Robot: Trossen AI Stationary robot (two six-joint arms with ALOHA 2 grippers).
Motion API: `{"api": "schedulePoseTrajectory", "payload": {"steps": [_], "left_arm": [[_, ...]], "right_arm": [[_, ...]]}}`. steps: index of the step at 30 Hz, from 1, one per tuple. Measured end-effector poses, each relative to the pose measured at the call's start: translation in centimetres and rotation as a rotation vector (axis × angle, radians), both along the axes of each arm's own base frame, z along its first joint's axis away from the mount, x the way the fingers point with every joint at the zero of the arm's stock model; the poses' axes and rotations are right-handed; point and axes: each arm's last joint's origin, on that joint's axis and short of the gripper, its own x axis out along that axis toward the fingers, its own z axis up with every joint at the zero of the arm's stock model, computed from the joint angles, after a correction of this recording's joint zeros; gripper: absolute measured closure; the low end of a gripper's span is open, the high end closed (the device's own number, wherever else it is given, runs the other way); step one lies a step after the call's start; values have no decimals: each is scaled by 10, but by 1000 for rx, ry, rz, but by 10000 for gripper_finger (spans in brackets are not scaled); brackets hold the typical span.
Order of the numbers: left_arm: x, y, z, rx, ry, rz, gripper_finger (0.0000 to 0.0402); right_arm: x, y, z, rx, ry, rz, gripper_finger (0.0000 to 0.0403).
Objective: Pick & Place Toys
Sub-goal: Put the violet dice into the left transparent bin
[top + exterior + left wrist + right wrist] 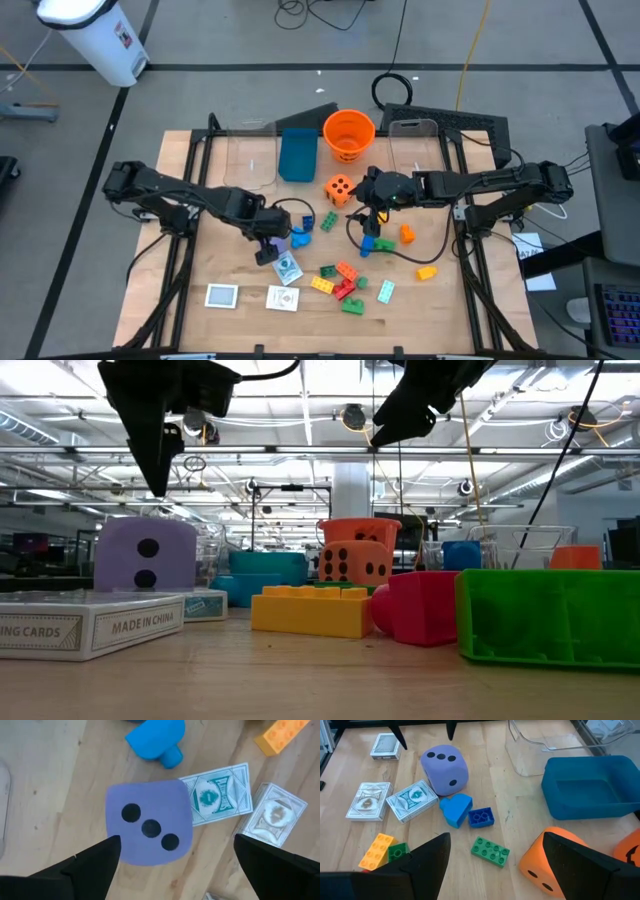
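Observation:
A purple die [149,827] rests on the table, three dots up; it also shows in the low view [147,555]. My left gripper [268,248] hangs open above it, one finger on either side in the left wrist view, well clear of it in the low view [150,450]. My right gripper [370,218] is open and empty above the table's middle, with the orange die [552,860] and a green brick [490,851] below it. A blue brick [481,817] and a blue heart-shaped piece [456,809] lie between the dice.
An orange bucket [348,135], a teal box [297,155] and clear bins [250,155] stand at the back. Several bricks [340,285] lie near the front, a yellow one [427,271] and an orange one [407,234] to the right. Card boxes [221,296] lie front left.

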Motion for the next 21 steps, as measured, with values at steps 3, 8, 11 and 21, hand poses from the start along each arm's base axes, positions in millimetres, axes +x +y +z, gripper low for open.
{"api": "schedulePoseTrajectory", "payload": {"steps": [3,8,11,21], "left_arm": [[3,0,-4,4,16,0,3],[7,0,-11,26,34,-23,3],[7,4,-15,40,29,-4,3],[4,13,-29,10,62,27,4]], "right_arm": [[0,0,0,-9,1,6,94],[0,0,0,-28,4,19,94],[0,0,0,-34,4,24,94],[0,0,0,-31,5,22,94]]}}
